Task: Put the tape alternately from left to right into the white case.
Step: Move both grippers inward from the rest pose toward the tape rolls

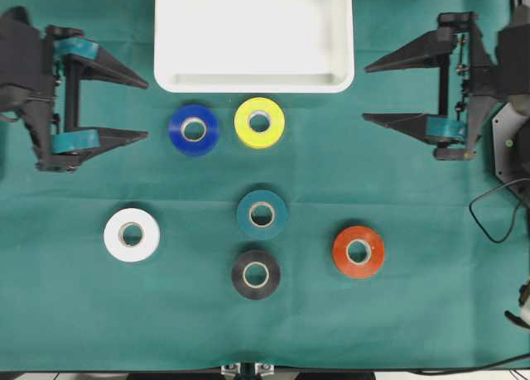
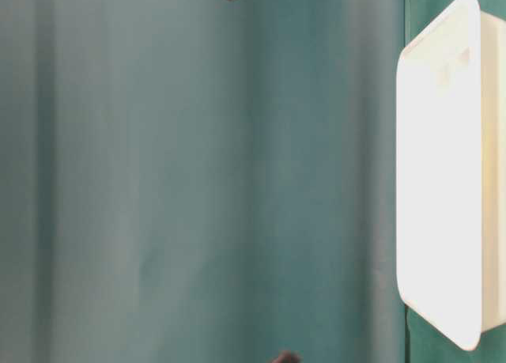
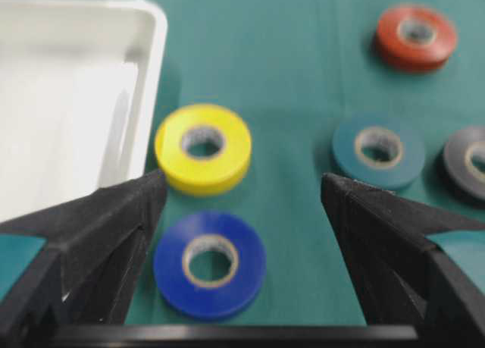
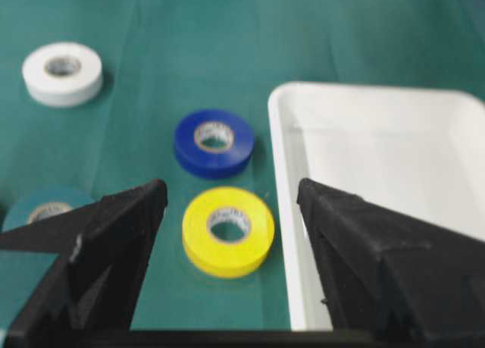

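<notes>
Left arm: entered from the left edge of the overhead frame, upper half, lying level. Left gripper (image 1: 147, 110): pointed right toward frame centre, its two black fingers spread wide, nothing between them; teal pads near the finger bases. Right arm: entered from the right edge, upper half, level. Right gripper (image 1: 365, 91): pointed left, fingers spread wide, nothing between them. Both wrist views showed each pair of fingertips apart at the lower corners.
</notes>
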### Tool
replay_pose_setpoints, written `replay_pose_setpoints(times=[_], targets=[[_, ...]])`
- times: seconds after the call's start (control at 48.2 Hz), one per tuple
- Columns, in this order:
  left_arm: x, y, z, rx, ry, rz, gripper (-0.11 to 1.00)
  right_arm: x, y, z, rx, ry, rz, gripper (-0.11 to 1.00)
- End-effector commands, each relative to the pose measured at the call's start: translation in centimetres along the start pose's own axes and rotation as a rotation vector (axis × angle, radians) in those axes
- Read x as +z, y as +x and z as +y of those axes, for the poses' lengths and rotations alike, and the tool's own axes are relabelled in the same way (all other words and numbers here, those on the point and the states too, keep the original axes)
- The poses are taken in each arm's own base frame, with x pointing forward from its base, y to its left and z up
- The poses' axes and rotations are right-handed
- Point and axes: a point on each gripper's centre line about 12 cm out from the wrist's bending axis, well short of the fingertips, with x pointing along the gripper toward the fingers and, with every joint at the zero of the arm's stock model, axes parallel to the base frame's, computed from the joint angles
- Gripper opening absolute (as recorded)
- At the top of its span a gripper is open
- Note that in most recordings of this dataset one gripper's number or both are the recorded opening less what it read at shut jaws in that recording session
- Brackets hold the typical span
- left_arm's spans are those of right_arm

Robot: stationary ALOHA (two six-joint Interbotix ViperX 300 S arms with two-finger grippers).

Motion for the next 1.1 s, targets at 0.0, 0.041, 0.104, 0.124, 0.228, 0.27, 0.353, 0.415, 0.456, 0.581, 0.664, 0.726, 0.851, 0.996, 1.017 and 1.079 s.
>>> replay_pose_setpoints(times=[0.0, 0.041, 0.104, 0.124, 0.228, 0.27, 0.353, 0.415, 0.456, 0.581, 0.664, 0.726, 0.851, 0.996, 1.017, 1.079], targets=[[1.0, 1.0, 0.0, 0.003, -0.006, 0.024, 0.64, 0.8, 0.6, 0.0, -0.001, 0.003, -0.005, 0.82], [0.9, 1.4, 0.0, 0.003, -0.006, 0.049, 0.64, 0.6, 0.8, 0.0, -0.002, 0.008, 0.006, 0.82], [0.8, 2.1, 0.0, 0.004, -0.006, 0.078, 0.64, 0.4, 1.3, 0.0, -0.003, 0.017, 0.023, 0.82], [0.8, 2.3, 0.0, 0.004, -0.006, 0.084, 0.64, 0.3, 1.4, -0.1, -0.005, 0.022, 0.027, 0.82], [0.7, 3.1, 0.0, 0.003, -0.004, 0.109, 0.63, -0.1, 2.1, -0.1, -0.006, 0.034, 0.055, 0.82], [0.5, 3.5, 0.0, 0.004, -0.004, 0.118, 0.63, -0.4, 2.4, -0.1, -0.007, 0.034, 0.069, 0.82], [0.3, 4.1, 0.1, 0.006, -0.004, 0.136, 0.63, -0.7, 3.0, -0.1, -0.008, 0.034, 0.087, 0.82], [0.0, 4.5, 0.2, 0.011, -0.007, 0.152, 0.63, -0.7, 3.4, -0.1, -0.009, 0.034, 0.101, 0.82], [-0.1, 4.8, 0.3, 0.013, -0.008, 0.159, 0.63, -0.9, 3.7, -0.1, -0.011, 0.034, 0.115, 0.82], [-0.5, 5.3, 0.5, 0.017, -0.009, 0.176, 0.63, -1.2, 4.7, -0.1, -0.014, 0.036, 0.151, 0.82], [-0.6, 5.4, 0.5, 0.018, -0.008, 0.184, 0.63, -1.4, 5.3, -0.1, -0.014, 0.033, 0.167, 0.82], [-0.7, 5.5, 0.5, 0.019, -0.008, 0.187, 0.63, -1.6, 5.6, -0.1, -0.015, 0.033, 0.179, 0.82], [-0.8, 5.5, 0.5, 0.017, -0.007, 0.188, 0.63, -2.0, 6.1, -0.2, -0.017, 0.033, 0.197, 0.82], [-0.7, 5.5, 0.5, 0.018, -0.006, 0.187, 0.63, -2.1, 6.2, -0.2, -0.019, 0.035, 0.2, 0.82], [-0.7, 5.5, 0.5, 0.019, -0.008, 0.185, 0.63, -2.1, 6.2, -0.2, -0.017, 0.034, 0.202, 0.82], [-0.7, 5.5, 0.5, 0.017, -0.006, 0.187, 0.63, -2.1, 6.2, -0.2, -0.017, 0.033, 0.202, 0.82]])
